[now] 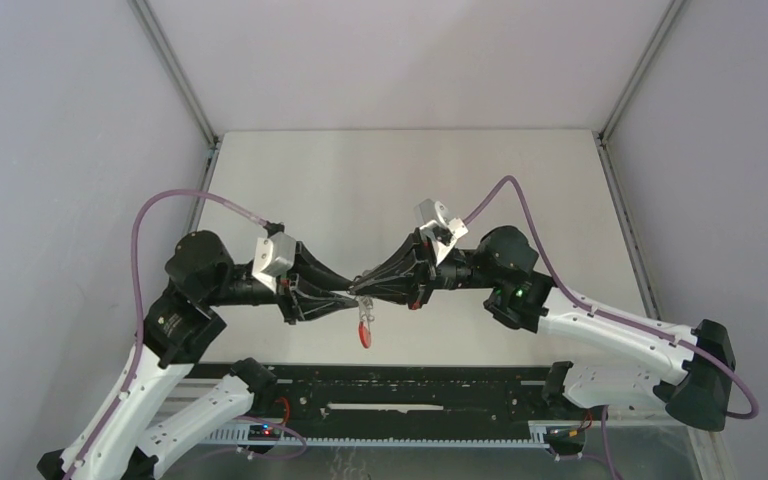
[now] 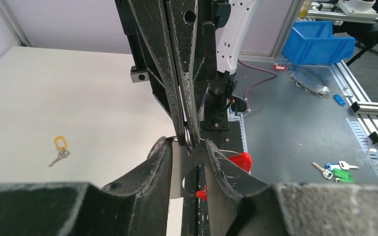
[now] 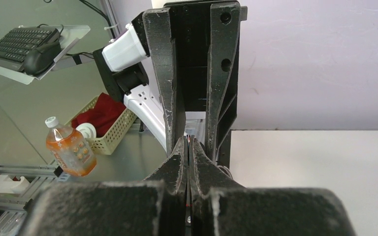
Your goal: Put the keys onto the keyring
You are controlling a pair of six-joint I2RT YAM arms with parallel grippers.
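Keyring (image 1: 364, 328) hanging where the tips meet, right jaws clenched on its wire ring, left jaws slightly parted, their grip we cannot tell, yellow-tagged key (image 2: 59, 150) on the counter (image 2: 29, 98).

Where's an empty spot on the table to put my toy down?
The far table, from the back wall toward the arms, looks bare. The middle is crowded: the left end effector and right end effector meet over the hanging keyring.
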